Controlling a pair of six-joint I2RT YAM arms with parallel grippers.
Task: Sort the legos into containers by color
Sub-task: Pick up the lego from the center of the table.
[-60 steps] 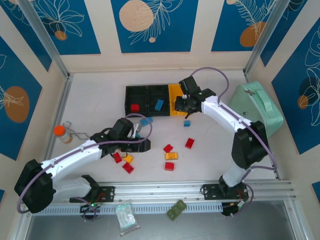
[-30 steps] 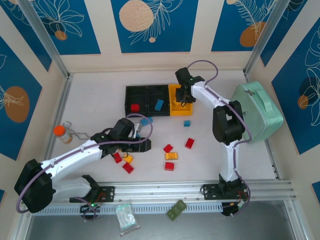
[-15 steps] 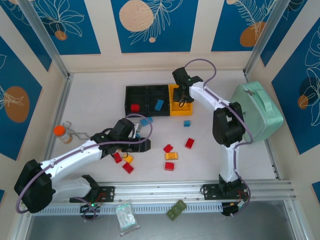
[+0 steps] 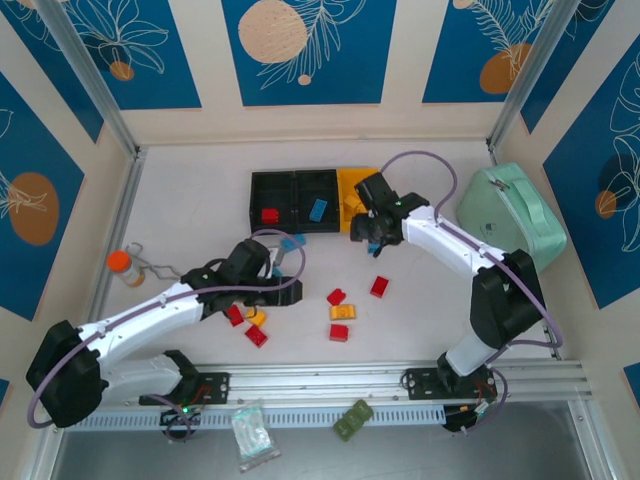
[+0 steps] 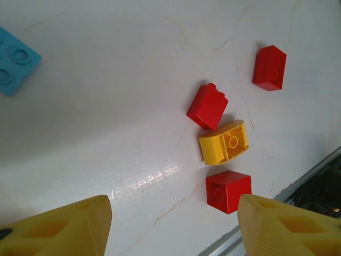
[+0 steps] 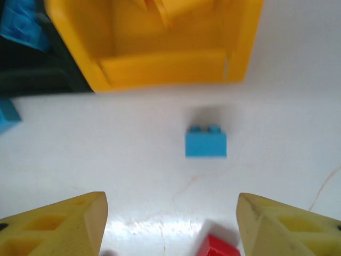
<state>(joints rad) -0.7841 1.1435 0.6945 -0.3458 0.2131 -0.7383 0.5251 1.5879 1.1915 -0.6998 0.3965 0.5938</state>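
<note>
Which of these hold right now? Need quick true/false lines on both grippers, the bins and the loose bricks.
1. The right gripper is open, with a blue brick lying on the table ahead of it. True.
2. The left gripper is shut on a brick. False: it is open and empty.
3. The black bin farthest from the yellow bin holds a red brick. True.
4. The yellow brick near the left gripper sits in the yellow bin. False: it lies on the table.

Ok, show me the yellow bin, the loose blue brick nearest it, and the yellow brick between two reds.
yellow bin [image 6: 160, 70], right wrist view, near wall.
blue brick [image 6: 206, 145], right wrist view, side face.
yellow brick [image 5: 224, 142], left wrist view, middle.
</note>
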